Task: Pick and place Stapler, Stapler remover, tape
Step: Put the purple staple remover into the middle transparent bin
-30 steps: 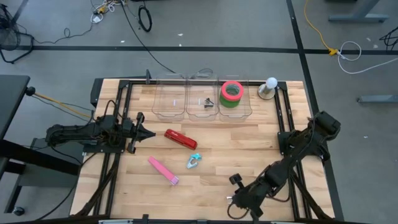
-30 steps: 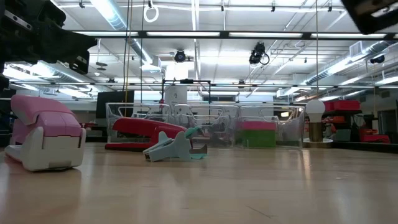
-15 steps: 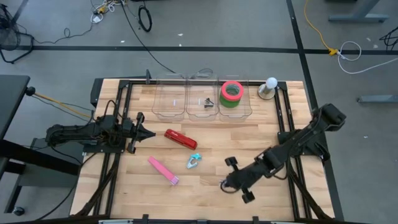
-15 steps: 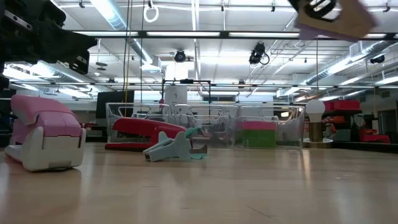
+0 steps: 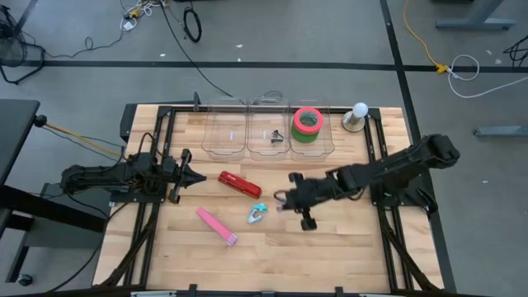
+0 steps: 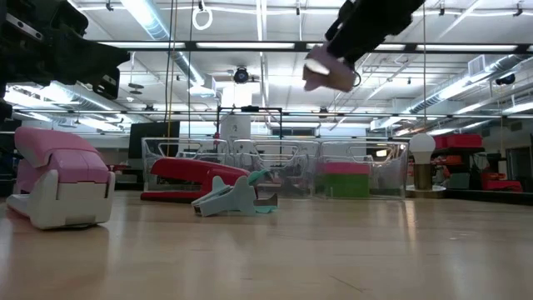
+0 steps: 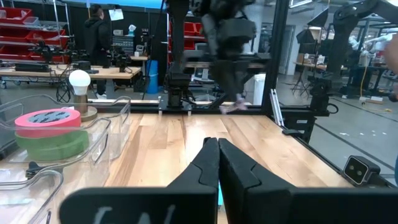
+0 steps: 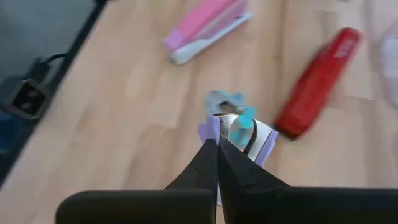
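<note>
A red stapler [image 5: 239, 184], a pink stapler [image 5: 217, 226] and a teal staple remover [image 5: 257, 214] lie on the wooden table. The tape [image 5: 307, 122], a red roll on top of a green one, rests in the rightmost clear bin. A dark staple remover [image 5: 276, 136] lies in the middle bin. My right gripper [image 5: 280, 201] hangs shut above the table, slanting down, just right of the teal remover [image 8: 235, 115]. A pale lilac blur shows at its tips, and I cannot tell what it is. My left gripper [image 5: 200, 177] waits shut at the left, pointing level.
Three clear bins [image 5: 328, 132] stand in a row at the far edge. A white ball on a stand [image 5: 359, 115] is right of them. Dark frame rails run along both table sides. Bare wood lies near and right of the staplers.
My right gripper has swung from the table's near edge toward the far left, rising and rolling a little. It now hangs over the middle of the table beside the teal staple remover. Nothing on the table has moved.
</note>
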Controlling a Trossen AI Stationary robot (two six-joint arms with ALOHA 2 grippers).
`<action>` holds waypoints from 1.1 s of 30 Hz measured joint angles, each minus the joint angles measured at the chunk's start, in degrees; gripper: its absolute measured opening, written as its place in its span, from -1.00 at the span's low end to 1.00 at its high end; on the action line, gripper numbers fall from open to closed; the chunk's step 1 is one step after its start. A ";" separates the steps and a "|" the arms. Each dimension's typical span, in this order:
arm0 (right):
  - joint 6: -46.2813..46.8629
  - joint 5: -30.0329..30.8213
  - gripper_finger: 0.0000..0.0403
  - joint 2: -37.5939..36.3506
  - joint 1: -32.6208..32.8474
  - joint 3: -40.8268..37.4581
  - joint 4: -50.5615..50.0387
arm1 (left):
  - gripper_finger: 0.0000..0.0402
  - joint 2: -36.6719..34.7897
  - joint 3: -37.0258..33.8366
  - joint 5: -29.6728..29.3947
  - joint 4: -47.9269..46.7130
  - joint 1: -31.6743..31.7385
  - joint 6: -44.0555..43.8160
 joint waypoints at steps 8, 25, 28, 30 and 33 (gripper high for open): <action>-4.75 -0.06 -0.99 0.00 -12.75 0.00 1.25 | -0.99 -0.01 0.01 0.00 0.02 -0.01 0.00; -2.05 -0.13 -0.99 0.02 -35.40 0.09 18.67 | -0.99 0.00 0.00 0.01 0.02 -0.01 0.03; -1.92 -0.42 -0.99 0.67 -36.32 0.12 20.95 | -0.99 0.00 0.01 0.01 0.02 0.00 0.02; -1.92 -2.16 -0.99 1.56 -36.84 0.13 21.61 | -0.99 -0.01 0.01 -0.01 0.00 -0.02 0.02; -1.91 -3.57 -0.99 3.58 -36.97 0.13 22.39 | -0.99 0.00 0.01 0.00 0.01 0.00 0.03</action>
